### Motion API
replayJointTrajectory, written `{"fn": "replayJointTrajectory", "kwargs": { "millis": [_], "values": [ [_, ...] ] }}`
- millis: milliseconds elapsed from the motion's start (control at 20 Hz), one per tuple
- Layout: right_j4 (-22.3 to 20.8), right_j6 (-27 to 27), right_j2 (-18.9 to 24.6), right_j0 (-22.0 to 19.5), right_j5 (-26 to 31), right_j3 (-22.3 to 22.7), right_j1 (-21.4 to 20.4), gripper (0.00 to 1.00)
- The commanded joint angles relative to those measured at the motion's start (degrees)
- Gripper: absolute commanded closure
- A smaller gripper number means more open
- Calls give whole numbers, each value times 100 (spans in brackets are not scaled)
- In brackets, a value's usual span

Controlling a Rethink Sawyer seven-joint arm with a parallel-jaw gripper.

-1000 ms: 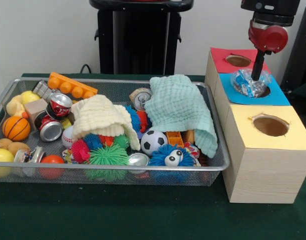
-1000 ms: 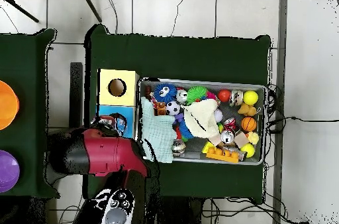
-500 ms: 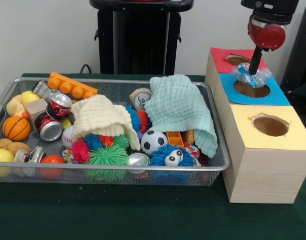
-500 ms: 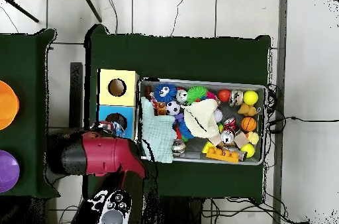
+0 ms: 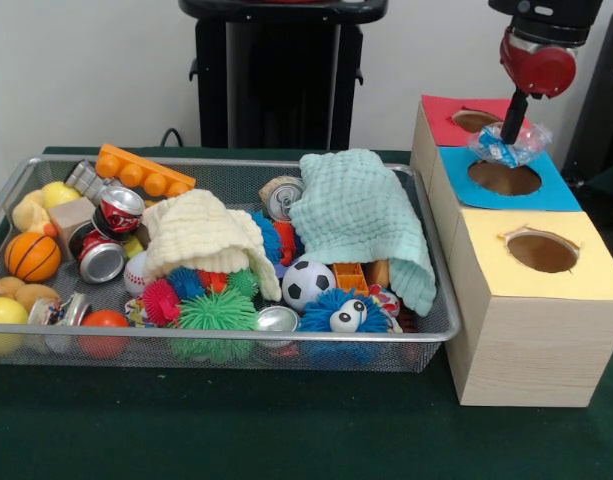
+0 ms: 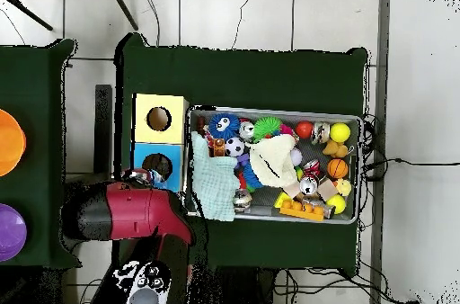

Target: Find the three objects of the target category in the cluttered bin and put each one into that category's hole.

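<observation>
Gripper (image 5: 510,138) at upper right of frame, clenched on crinkly clear/blue plastic wrapper (image 5: 506,146), holding it just above blue-topped box hole (image 5: 504,178), btwn red-topped box (image 5: 448,117) and yellow-topped box (image 5: 576,284); wire bin (image 5: 438,318) w/ clutter at left.

Below the gripper (image 5: 510,135), a crinkly clear plastic wrapper (image 5: 506,148) glints above the matt blue-topped, pale wood-grain box (image 5: 531,345).
</observation>
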Motion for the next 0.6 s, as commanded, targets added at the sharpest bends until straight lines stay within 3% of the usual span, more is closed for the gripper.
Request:
{"fn": "replayJointTrajectory", "kwargs": {
  "millis": [50,350,600],
  "values": [
    [51,1970,146,-42,174,-35,363,100],
    [12,1996,61,-65,-274,-424,788,100],
    [-134,2035,-264,79,-501,-702,998,100]
  ]
}}
